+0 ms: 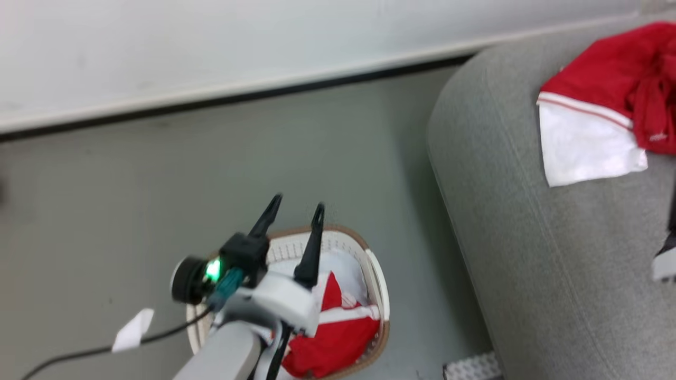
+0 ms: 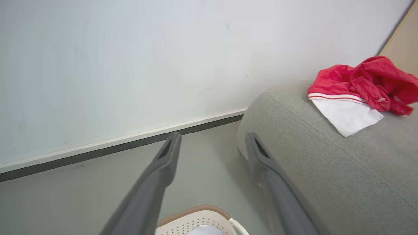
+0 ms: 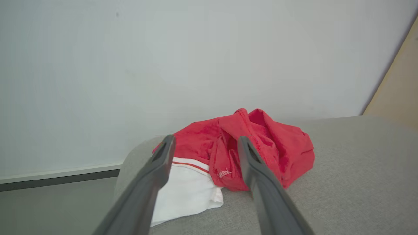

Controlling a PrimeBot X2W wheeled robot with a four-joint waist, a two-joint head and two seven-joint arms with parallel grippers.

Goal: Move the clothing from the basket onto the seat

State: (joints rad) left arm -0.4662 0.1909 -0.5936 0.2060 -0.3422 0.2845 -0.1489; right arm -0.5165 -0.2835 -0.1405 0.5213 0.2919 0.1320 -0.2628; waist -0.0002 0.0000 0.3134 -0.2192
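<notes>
**One garment on the seat, more left in the basket**

You have one soft red and white garment (image 1: pixel 607 100) lying at the rounded end corner of the large grey woven-fabric sofa (image 1: pixel 528 237). Another red piece with striped trim (image 1: pixel 338 338) sits in the oval white perforated plastic basket (image 1: pixel 378 285) on the floor. Your right pincer (image 3: pixel 205 140) is spread wide and empty before the sofa garment. Your left pincer (image 1: pixel 298 203) hangs open and empty above the basket.

The head camera looks steeply down from high up: basket (image 1: pixel 378 285) at 6 o'clock under the left pincer (image 1: pixel 298 203), seat (image 1: pixel 528 237) at 3, wall (image 1: pixel 211 42) at 12. The left wrist camera hangs high over the basket, facing the wall, seat at 3 o'clock. The right wrist camera sits close above the seat, and all three views share the clothing (image 3: pixel 287 153) on its rounded end.
</notes>
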